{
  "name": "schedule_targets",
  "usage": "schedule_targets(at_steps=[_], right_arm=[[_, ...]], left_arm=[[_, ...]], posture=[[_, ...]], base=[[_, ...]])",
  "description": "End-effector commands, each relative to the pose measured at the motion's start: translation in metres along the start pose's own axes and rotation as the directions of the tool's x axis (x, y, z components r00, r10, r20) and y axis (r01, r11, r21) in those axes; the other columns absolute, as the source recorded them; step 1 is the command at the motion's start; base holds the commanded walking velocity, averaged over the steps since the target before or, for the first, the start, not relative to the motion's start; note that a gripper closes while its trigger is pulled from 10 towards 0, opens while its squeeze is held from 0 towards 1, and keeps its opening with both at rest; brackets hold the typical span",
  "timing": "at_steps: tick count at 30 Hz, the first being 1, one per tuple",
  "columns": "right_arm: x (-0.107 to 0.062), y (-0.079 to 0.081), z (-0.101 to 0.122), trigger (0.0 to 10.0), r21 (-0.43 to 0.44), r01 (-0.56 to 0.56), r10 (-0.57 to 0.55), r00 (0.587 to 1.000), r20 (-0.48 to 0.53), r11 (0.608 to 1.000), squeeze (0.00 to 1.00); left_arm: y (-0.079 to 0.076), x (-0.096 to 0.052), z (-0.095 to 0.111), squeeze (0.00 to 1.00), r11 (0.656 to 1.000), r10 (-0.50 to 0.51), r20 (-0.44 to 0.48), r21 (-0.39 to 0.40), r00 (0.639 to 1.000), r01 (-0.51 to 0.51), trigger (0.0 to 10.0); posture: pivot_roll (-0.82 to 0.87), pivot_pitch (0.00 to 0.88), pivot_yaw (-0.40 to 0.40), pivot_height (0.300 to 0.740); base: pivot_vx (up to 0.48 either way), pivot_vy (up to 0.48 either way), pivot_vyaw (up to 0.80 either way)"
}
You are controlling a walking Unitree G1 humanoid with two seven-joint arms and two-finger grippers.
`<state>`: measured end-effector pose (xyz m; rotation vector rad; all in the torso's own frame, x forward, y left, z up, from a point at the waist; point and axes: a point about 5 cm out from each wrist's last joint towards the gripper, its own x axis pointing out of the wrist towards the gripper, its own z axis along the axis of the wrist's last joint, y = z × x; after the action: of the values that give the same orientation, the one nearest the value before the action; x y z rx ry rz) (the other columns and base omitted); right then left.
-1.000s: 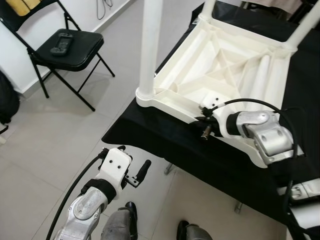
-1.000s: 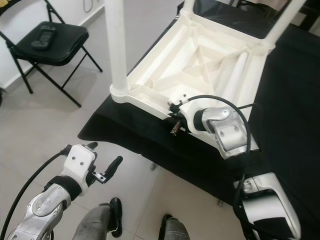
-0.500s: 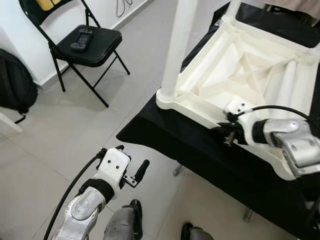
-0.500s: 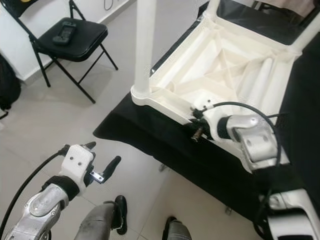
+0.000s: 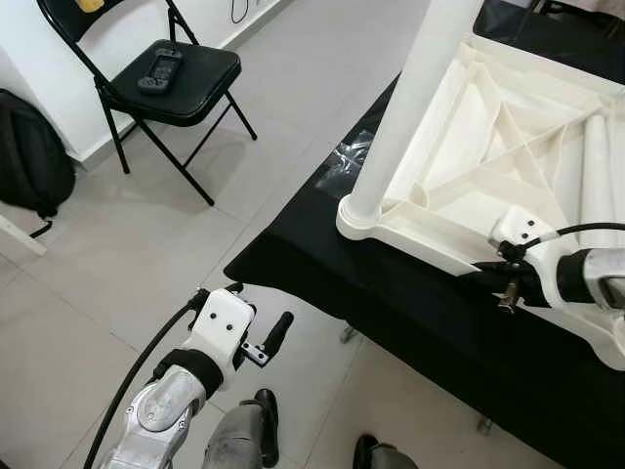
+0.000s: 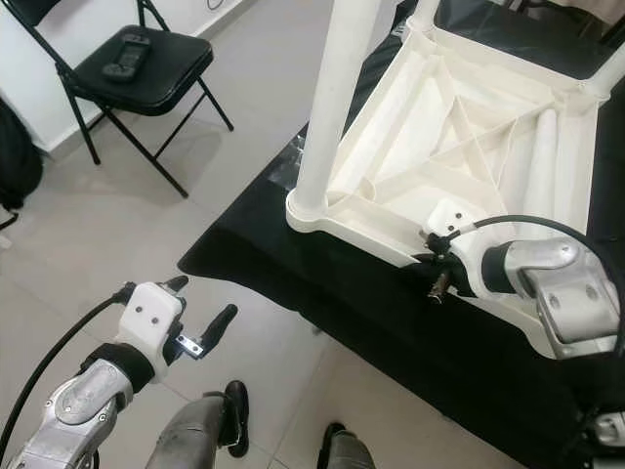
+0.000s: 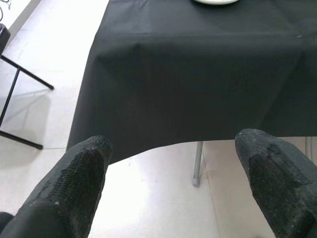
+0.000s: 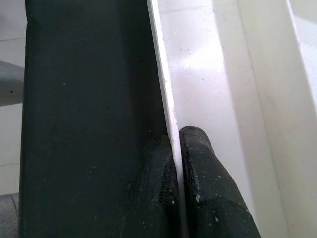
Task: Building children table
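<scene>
A white plastic children's table [image 5: 459, 166] lies upside down on a table covered in black cloth [image 5: 322, 264]. One white leg [image 5: 410, 107] stands up from its near-left corner. Another leg [image 6: 540, 156] lies loose inside the underside. My right gripper [image 6: 437, 277] is shut on the white table's near rim [image 8: 161, 74], one finger on each side of the thin edge. My left gripper [image 5: 256, 311] hangs open at about the height of the cloth-covered table top, in front of the cloth's edge, with nothing between its fingers [image 7: 74, 183].
A black folding chair [image 5: 195, 93] with a remote control [image 5: 158, 70] on its seat stands at the far left. A black backpack [image 5: 29, 161] leans by the wall. A clear plastic bag [image 5: 344, 156] lies on the cloth beside the standing leg. Open tiled floor lies on my left.
My right gripper, still shut on the rim, has drawn the white table rightward over the cloth, uncovering the plastic bag. The head view has also shifted. The left arm has stayed put.
</scene>
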<state>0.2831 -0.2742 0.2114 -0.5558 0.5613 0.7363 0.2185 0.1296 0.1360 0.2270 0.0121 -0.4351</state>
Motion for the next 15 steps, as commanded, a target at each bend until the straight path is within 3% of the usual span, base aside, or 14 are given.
schedule_targets(at_steps=[1, 2, 4, 5, 10, 13, 15], right_arm=[[-0.022, -0.013, 0.001, 0.0, 0.010, 0.119, -0.119, 0.993, 0.001, 0.993, 0.00], [-0.017, -0.011, 0.001, 10.0, 0.002, 0.120, -0.120, 0.993, -0.007, 0.993, 0.00], [-0.013, -0.010, 0.001, 10.0, -0.003, 0.123, -0.123, 0.992, -0.013, 0.992, 0.00], [-0.007, -0.007, 0.006, 10.0, -0.014, 0.114, -0.114, 0.994, 0.003, 0.993, 1.00], [-0.002, -0.005, 0.019, 10.0, 0.005, 0.102, -0.102, 0.990, 0.095, 0.995, 1.00], [-0.009, -0.006, 0.035, 10.0, -0.023, 0.093, -0.084, 0.965, 0.249, 0.995, 1.00], [-0.011, -0.006, 0.038, 10.0, -0.027, 0.083, -0.072, 0.956, 0.284, 0.996, 1.00]], left_arm=[[-0.002, -0.004, -0.007, 0.00, 1.000, -0.014, -0.041, -0.008, 0.999, 0.014, 10.0], [-0.002, -0.003, -0.007, 0.00, 1.000, -0.016, -0.041, -0.007, 0.999, 0.016, 10.0], [-0.002, -0.003, -0.007, 0.00, 1.000, -0.018, -0.041, -0.006, 0.999, 0.017, 10.0], [-0.002, -0.002, -0.007, 0.00, 1.000, -0.019, -0.040, -0.004, 0.999, 0.019, 10.0], [-0.002, -0.002, -0.006, 0.00, 1.000, -0.019, -0.038, -0.002, 0.999, 0.019, 10.0], [-0.002, -0.001, -0.003, 0.00, 1.000, -0.019, -0.027, -0.002, 0.999, 0.019, 10.0], [-0.002, 0.000, -0.002, 0.00, 1.000, -0.019, -0.023, -0.002, 1.000, 0.019, 10.0]], posture=[[0.08, 0.269, -0.071, 0.740], [0.08, 0.267, -0.070, 0.740], [0.08, 0.267, -0.070, 0.740], [0.08, 0.267, -0.070, 0.740], [0.09, 0.264, -0.072, 0.740], [0.09, 0.263, -0.072, 0.740], [0.09, 0.263, -0.072, 0.740]], base=[[0.000, 0.000, 0.00], [0.000, 0.000, 0.00], [0.000, 0.000, 0.00], [0.000, 0.000, 0.00], [0.000, 0.000, 0.00], [0.000, 0.000, 0.00], [0.000, 0.000, 0.00]])
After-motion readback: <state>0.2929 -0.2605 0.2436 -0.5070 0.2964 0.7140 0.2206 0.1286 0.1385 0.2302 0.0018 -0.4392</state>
